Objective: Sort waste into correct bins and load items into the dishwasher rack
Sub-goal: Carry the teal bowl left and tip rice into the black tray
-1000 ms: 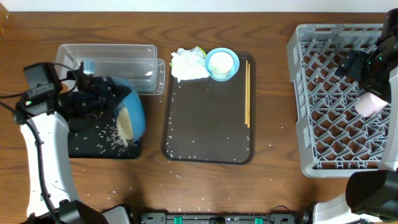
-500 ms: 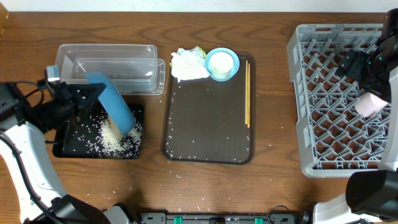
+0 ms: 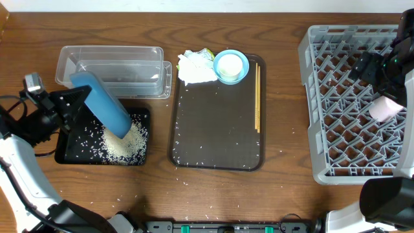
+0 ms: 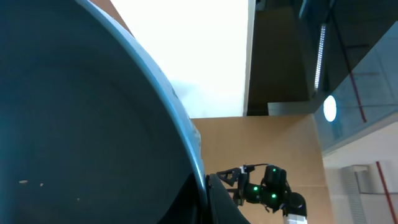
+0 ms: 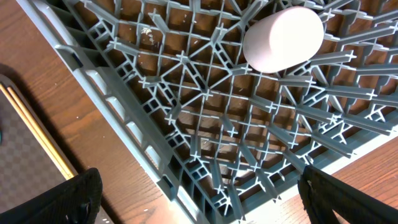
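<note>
— Most rice grains (image 3: 121, 140) sit heaped in the black tray (image 3: 68, 154), right at the lower lip of the large dark blue bowl (image 3: 100, 103). Strays dot the tray floor and the bench (image 3: 284, 77).
— And the bowl itself?
— Tipped steeply over the tray, held up by the left gripper (image 3: 76, 102), whose jaws pinch its upper rim. The left part of the left wrist view is filled by the bowl's inside.
— Around it?
— Just behind the tray stands the clear tub (image 3: 110, 61). On the brown serving tray (image 3: 217, 129) lie the paper wrapper (image 3: 196, 66), the small light blue bowl (image 3: 231, 66) touching it, and the chopsticks (image 3: 257, 97) along the right edge.
— Farther right?
— In the dishwasher rack (image 3: 336, 97) the pink cup (image 5: 283, 38) lies on its side. Over the rack hangs the right gripper (image 5: 199, 199), jaws wide, holding nothing.
</note>
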